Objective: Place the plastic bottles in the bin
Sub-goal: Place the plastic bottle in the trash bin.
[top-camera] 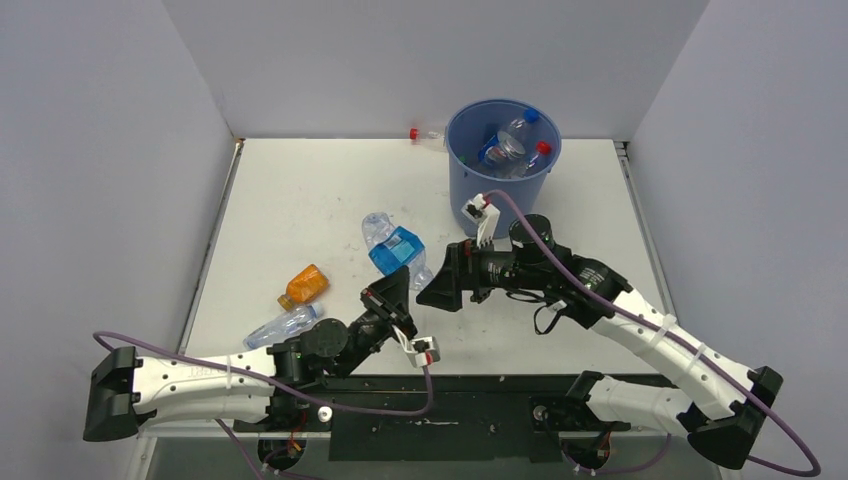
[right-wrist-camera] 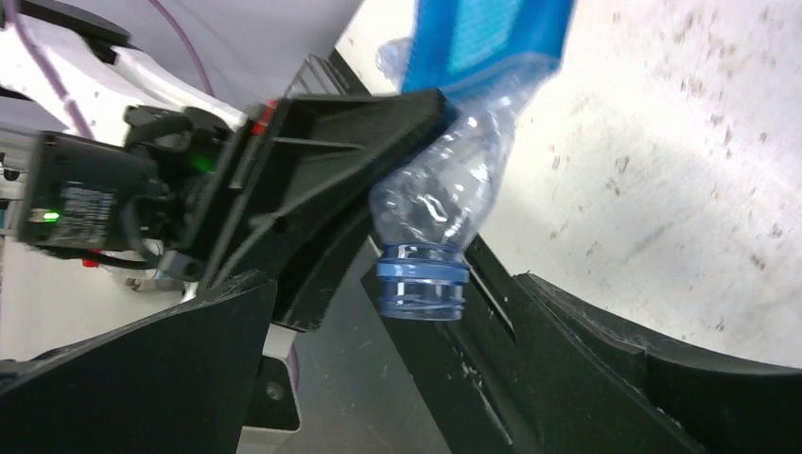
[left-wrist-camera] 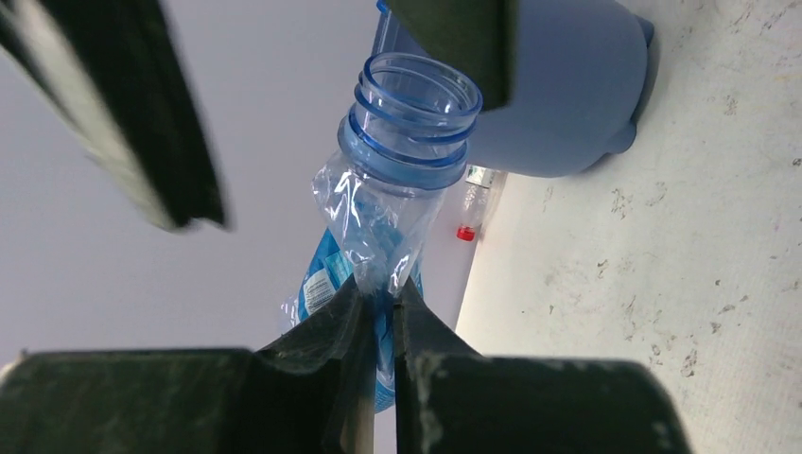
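**White tabletop, grey walls: a crushed bottle pinched in the left jaws**

White and scuffed with small dark marks, the table (top-camera: 300, 200) sits enclosed by plain grey walls (top-camera: 400, 60) at the back and on both sides. The round blue plastic bin (top-camera: 520, 188) stands at the far edge, right of centre.

Several plastic bottles (top-camera: 510, 145) with red and blue caps lie in the bin, but their number is hard to make out. A small clear bottle with a red cap (top-camera: 428, 135) lies against the back wall just left of the bin, and the bin's rim hides its far end. A clear bottle lying flat (top-camera: 283, 325) is partly covered by the left arm.

Near the middle of the table, a crushed clear plastic bottle with a blue label (top-camera: 393, 248) has no cap. The left gripper (left-wrist-camera: 381, 303) has its jaws closed tight on the crumpled plastic below the neck. I cannot tell whether the crushed bottle touches the table. The right gripper (top-camera: 432, 285) faces the left one with its jaws wide apart, the bottle's open neck between them. In the left wrist view its fingers are only dark blurs.

An orange-filled plastic bottle (top-camera: 305, 284) lies on the table left of the grippers. Purple cables (top-camera: 350, 405) loop along both arms.
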You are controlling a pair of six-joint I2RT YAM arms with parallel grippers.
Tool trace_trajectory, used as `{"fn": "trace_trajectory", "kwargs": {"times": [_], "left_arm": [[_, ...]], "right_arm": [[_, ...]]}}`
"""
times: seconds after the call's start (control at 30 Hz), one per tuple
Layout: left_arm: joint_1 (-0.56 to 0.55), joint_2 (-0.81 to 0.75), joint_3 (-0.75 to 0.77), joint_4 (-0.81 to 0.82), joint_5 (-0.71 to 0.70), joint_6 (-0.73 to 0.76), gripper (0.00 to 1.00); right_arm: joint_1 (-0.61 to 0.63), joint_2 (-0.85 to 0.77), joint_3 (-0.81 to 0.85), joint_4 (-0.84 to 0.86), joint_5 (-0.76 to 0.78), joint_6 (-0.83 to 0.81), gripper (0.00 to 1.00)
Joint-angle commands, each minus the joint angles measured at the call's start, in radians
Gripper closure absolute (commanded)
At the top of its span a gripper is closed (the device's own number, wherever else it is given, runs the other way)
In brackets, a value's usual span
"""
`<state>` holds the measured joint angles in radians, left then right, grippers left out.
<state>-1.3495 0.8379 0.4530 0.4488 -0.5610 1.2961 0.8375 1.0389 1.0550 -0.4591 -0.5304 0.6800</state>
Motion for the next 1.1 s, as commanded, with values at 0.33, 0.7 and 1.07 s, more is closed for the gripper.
{"fn": "trace_trajectory", "kwargs": {"times": [0.33,0.7,1.07], "left_arm": [[0.253,-0.106,0.343,-0.558,0.570,-1.121,1.00],[0.624,0.151,0.358,-0.237,1.406,-1.778,1.00],[0.639,0.156,0.320,-0.212,1.385,-1.787,1.00]], "right_arm": [[-0.004,-0.375,-0.052,0.402,0.402,-0.292,0.07],[-0.004,-0.343,-0.161,0.627,0.283,-0.299,0.05],[0.002,-0.176,-0.106,0.530,0.239,-0.277,0.15]]}}
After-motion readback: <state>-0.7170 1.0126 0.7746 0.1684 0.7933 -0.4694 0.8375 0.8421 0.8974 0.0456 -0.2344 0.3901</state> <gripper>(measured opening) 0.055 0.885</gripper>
